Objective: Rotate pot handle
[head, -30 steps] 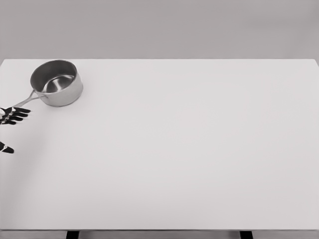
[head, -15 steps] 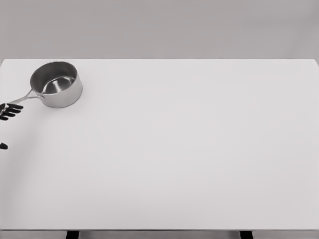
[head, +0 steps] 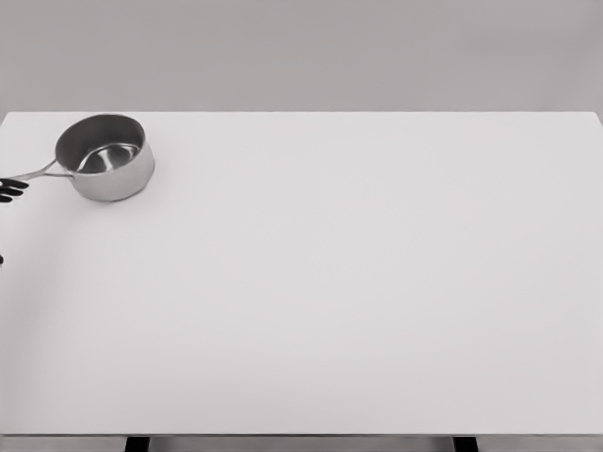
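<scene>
A steel pot (head: 105, 157) stands on the white table (head: 339, 282) near its far left corner. Its thin handle (head: 38, 174) points left and slightly toward me. The black fingertips (head: 11, 188) of my left hand (head: 4, 221) show at the picture's left edge, right at the handle's end; they lie stretched out, and the thumb tip sits well below them at the edge, so the hand is open. Most of the hand is cut off by the frame. My right hand is out of view.
The table's far edge runs just behind the pot and its left edge lies at the picture's border. Two dark table legs (head: 138, 443) show under the front edge.
My left hand has slid left and up, almost out of the picture. The pot handle has swung from pointing lower left to nearly straight left, and the pot shifted slightly left.
</scene>
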